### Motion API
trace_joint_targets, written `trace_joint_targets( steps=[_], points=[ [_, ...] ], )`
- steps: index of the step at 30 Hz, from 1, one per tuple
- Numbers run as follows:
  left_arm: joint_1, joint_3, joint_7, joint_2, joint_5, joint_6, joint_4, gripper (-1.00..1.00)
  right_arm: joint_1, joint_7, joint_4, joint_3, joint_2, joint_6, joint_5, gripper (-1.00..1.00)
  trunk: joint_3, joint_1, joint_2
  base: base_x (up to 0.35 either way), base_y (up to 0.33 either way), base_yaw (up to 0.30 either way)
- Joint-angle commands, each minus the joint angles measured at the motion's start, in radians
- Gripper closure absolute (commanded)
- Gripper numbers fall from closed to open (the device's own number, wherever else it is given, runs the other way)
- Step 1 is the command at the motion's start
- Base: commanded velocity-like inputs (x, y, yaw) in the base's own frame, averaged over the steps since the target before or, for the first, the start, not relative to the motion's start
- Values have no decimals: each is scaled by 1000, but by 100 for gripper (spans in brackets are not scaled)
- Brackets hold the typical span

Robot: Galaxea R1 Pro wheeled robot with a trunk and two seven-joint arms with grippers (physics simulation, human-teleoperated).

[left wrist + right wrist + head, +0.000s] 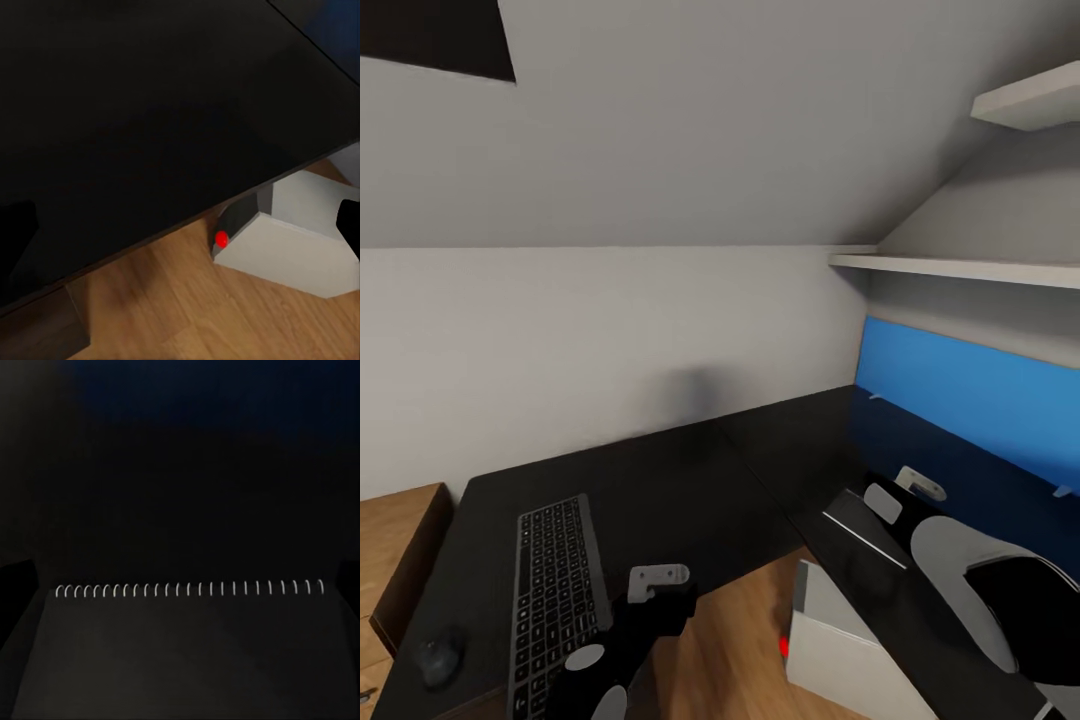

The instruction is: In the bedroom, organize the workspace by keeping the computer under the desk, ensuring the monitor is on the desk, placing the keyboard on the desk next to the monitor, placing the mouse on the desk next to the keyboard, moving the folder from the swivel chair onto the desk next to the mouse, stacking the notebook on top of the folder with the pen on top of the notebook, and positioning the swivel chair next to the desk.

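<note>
My left tool [660, 580], over the bench's front edge beside the keyboard: fingers show as dark shapes at the two sides of the left wrist view, well apart, wide and holding nothing. My right tool [905, 490], over the right wing of the bench [690, 480]: its fingertips sit at the far sides of the right wrist view with the notebook [187, 652] between them; whether they press it I cannot tell. Notebook: near-black cover, white spiral binding running crosswise between the fingertips; the head view shows it as a thin dark slab [865, 535] with a pale edge, tilted, long axis running along the right wing. Keyboard [555, 595]: flat on the left wing, long axis running from the front edge toward the wall. Mouse [438, 655]: dark, just left of the keyboard's near end. Computer [840, 650]: light grey, on the wooden floor [730, 640] partly under the right wing; the left wrist view gives its red light [221, 239] at the front corner, facing out from under the bench edge. Blue panel [970, 385]: along the wall behind the right wing. White shelves [960, 267]: above it.
</note>
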Motion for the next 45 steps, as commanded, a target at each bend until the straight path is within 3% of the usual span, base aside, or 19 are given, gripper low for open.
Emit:
trace_joint_targets(
  steps=[1,26,45],
  points=[
    [-1,-1,9,0,11,2,-1,-100,0,-3,-1,7,0,-4,-11,-100,-1,0,-1,9,-14,0],
    [-1,-1,9,0,11,2,-1,-100,1,-3,-1,6,0,-4,-12,-100,-1,0,-1,2,-2,0],
    [-1,7,9,0,11,2,-1,-100,1,-3,-1,4,-2,-1,-11,-100,-1,0,-1,97,0,0]
  ],
)
